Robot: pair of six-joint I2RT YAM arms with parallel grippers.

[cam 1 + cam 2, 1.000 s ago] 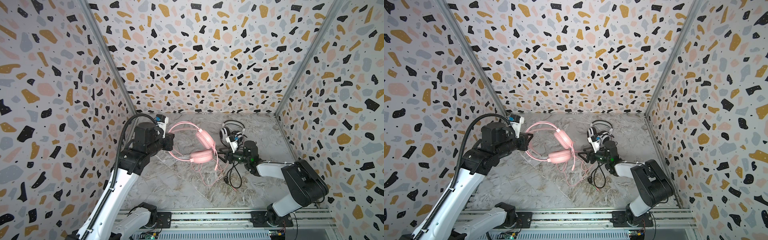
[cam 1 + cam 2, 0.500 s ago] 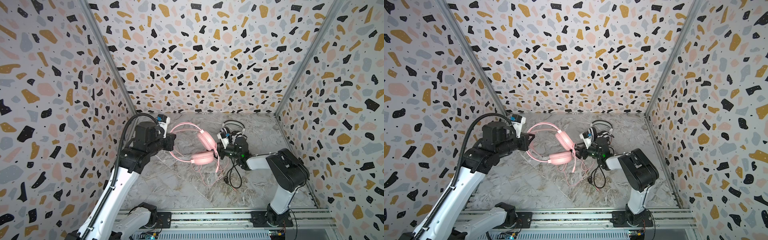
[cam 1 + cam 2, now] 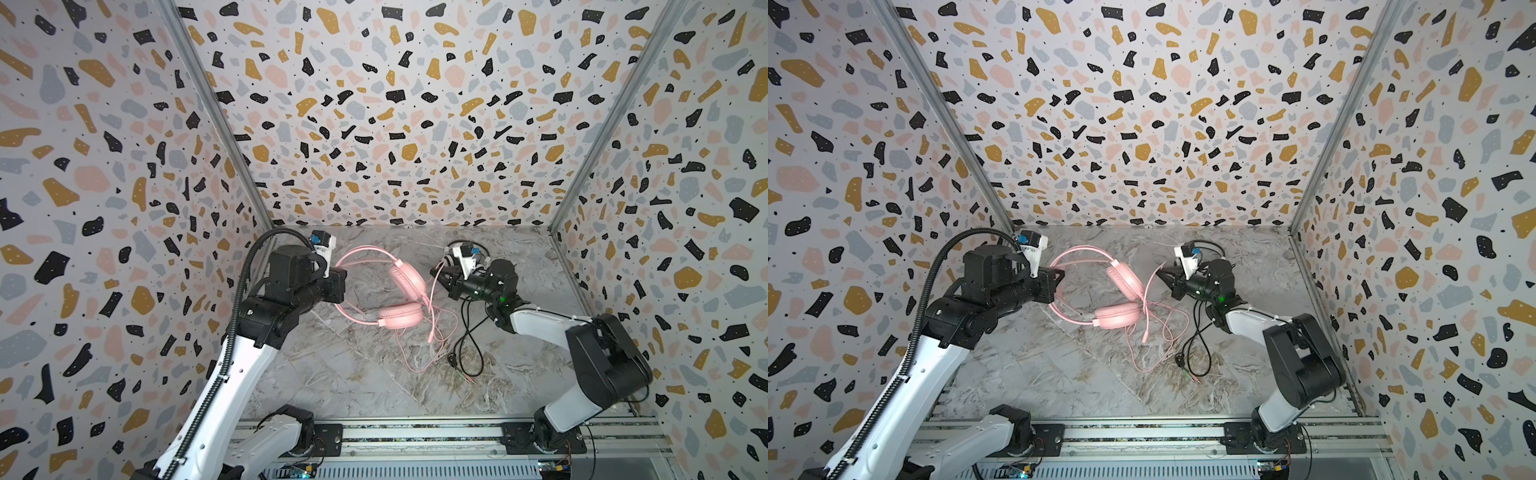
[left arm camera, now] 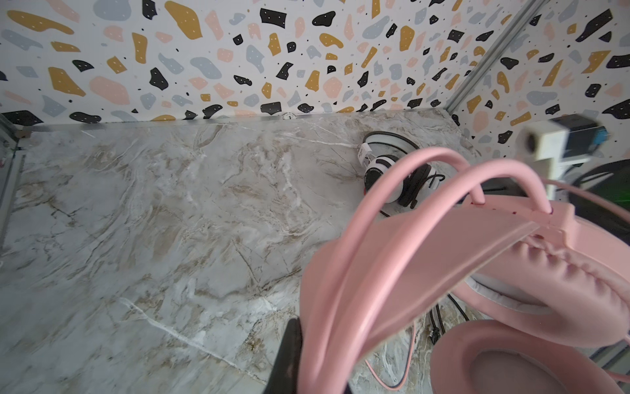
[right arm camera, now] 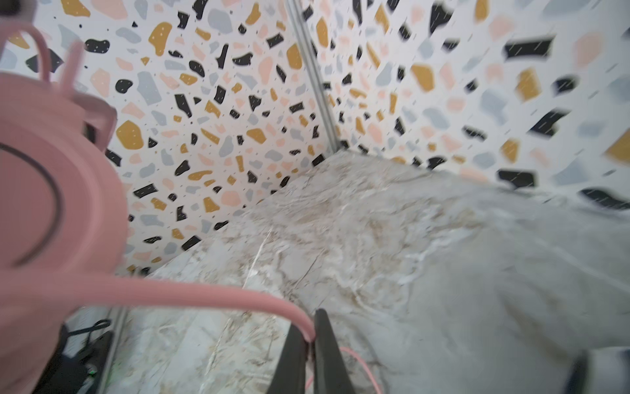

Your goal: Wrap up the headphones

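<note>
Headphones number two in both top views: a pink headset (image 3: 401, 320) mid-table, its band pinched by the left claw (image 3: 338, 286), and a white-and-black striped headset (image 3: 448, 259) near the back edge, on a grey marble table (image 3: 332, 374) walled by terrazzo-print panels (image 3: 374, 104). The left wrist view shows the striped headset lying on the table beyond the pink band's twin arcs. In the blurred right wrist view, the right claw (image 5: 311, 337) is pressed together on the pink cable (image 5: 204, 293).
</note>
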